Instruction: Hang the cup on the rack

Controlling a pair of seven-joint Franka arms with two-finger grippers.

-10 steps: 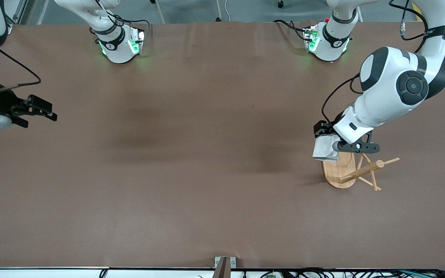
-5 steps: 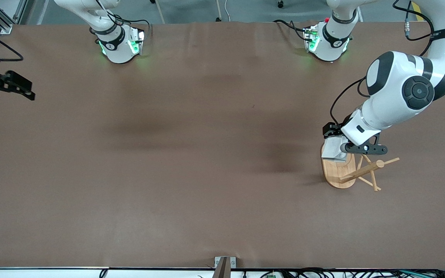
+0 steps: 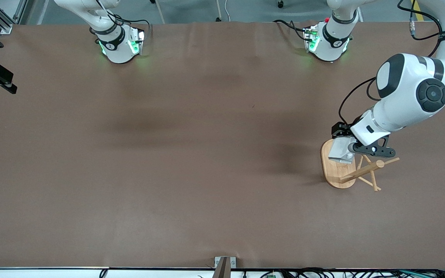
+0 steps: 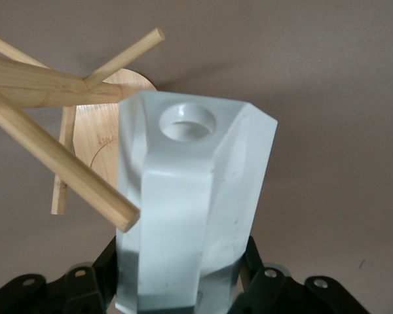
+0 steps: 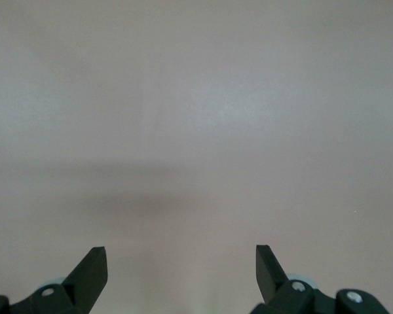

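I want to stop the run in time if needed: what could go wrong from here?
The peg tip sits beside the cup, not in its handle hole; pushing on could tip the rack. The left pincer holds the cup only near its lower end, so it may twist. The right pincer is rising, open.

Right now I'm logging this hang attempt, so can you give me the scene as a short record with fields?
cup: white, faceted, held over the rack's base, not on a peg
rack: bamboo, upright, toward the left arm's end of the table
left gripper: jaws shut on the cup
right gripper: jaws open, empty, rising over the right arm's end of the table
table: brown
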